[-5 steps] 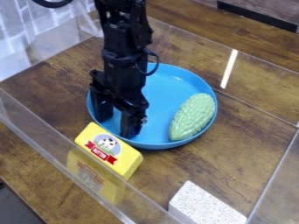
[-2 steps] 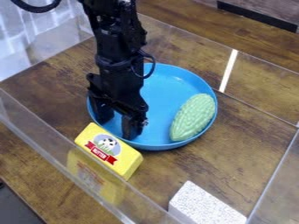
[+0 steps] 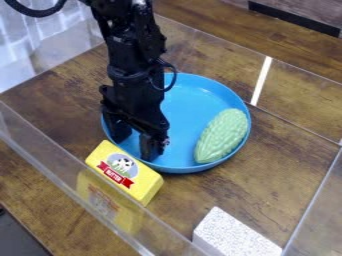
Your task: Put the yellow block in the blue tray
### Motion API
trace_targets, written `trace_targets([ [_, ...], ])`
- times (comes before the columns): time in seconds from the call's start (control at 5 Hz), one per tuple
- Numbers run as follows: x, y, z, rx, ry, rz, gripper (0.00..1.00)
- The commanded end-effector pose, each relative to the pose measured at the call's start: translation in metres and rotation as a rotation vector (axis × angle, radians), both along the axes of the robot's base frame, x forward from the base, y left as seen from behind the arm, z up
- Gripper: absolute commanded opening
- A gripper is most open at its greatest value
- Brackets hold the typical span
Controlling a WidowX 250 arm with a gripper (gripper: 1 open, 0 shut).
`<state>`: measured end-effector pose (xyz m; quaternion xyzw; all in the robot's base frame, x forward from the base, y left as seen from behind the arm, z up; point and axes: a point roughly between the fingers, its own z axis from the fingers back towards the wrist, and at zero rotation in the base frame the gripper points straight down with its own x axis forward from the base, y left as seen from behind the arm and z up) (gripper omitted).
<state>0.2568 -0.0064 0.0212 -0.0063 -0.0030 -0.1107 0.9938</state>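
While hand [image 3: 138,139] gapes, yellow block [image 3: 123,170] (table) lies beside

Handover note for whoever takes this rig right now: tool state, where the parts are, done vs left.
Tool: open, empty, pointing down over the near-left rim of the blue tray.
Yellow block: on the table just in front of the tray, outside it, not gripped.
Tray holds a green bumpy lump on its right side.
Done: nothing placed.
Left: grasp the block, lift it, release it in the tray's free left part.
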Motion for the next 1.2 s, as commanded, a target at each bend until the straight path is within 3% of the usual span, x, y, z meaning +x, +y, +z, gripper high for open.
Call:
trace_targets([
  [0.0,-0.029,0.008,-0.014,-0.005,0.105,-0.039,1.0],
  [1.0,-0.034,-0.004,-0.015,-0.036,0.129,-0.059,1.0],
])
